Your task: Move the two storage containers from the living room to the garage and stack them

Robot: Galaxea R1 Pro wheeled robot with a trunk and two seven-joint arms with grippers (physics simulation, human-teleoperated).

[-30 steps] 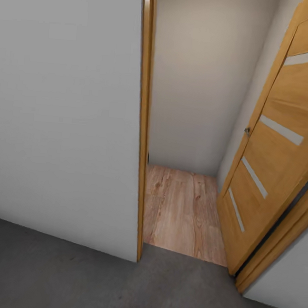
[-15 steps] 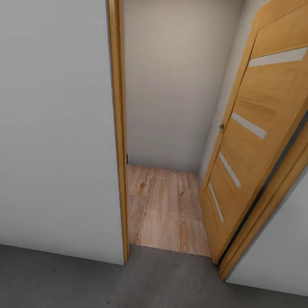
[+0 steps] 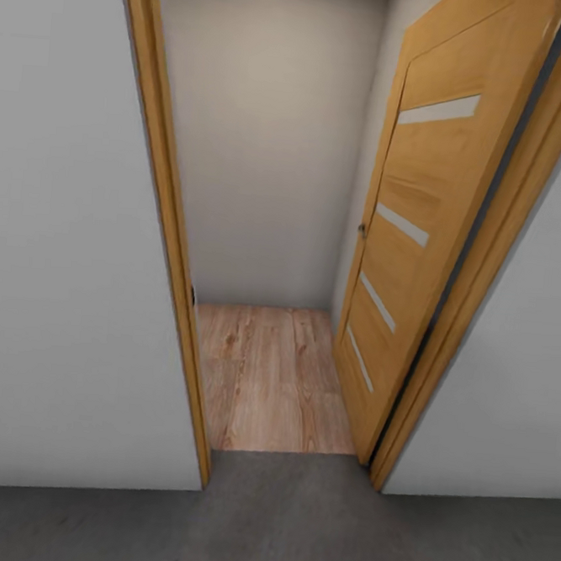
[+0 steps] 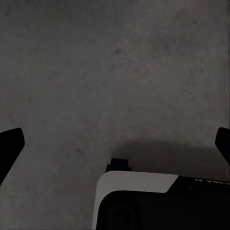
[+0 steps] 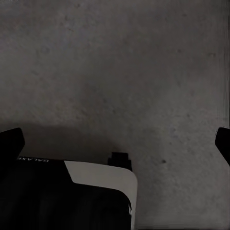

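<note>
a: what does the head view show?

b: an open doorway. the orange-brown wooden door [image 3: 420, 216] with pale frosted stripes is swung inward on the right, beside a matching wooden frame [image 3: 163, 221]. plain pale grey walls [image 3: 55, 254] stand either side.

a: and the ground?

b: near us, rough, speckled dark grey concrete, the floor [image 3: 278, 525]. past the threshold, light wood planks [image 3: 269, 377] run to a far blank wall.

a: the grippers?

b: each wrist view looks down on that concrete. the left gripper [image 4: 115, 143] and right gripper [image 5: 115, 143] have their dark fingertips spread wide at the picture edges, released, grasping nothing. a white and black robot part [image 4: 143, 196] lies beneath
</note>
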